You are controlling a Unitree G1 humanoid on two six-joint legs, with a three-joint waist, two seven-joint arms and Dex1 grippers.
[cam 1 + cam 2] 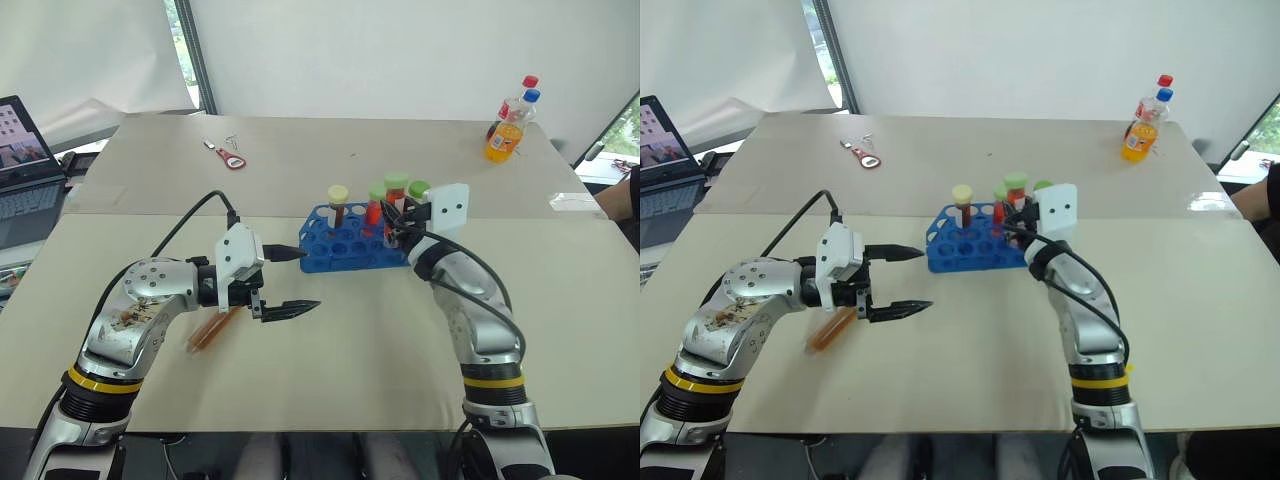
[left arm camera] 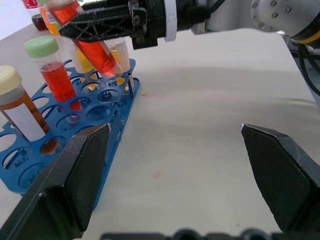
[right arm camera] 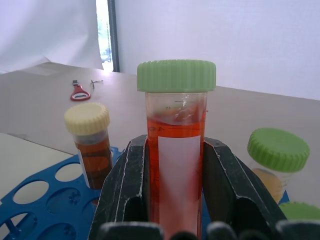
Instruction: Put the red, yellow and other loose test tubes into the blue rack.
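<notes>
The blue rack stands mid-table and holds a cream-capped brown tube, a green-capped red tube and a green-capped yellowish tube. My right gripper is shut on a green-capped red tube. It holds that tube tilted over the rack's right end, with the tube's lower tip close above the holes. My left gripper hangs open and empty just in front of the rack's left end. One loose orange tube lies on the table under my left forearm.
A red bottle opener lies at the back left. Two drink bottles stand at the back right corner. A laptop sits off the table's left side. A seam runs across the table behind the rack.
</notes>
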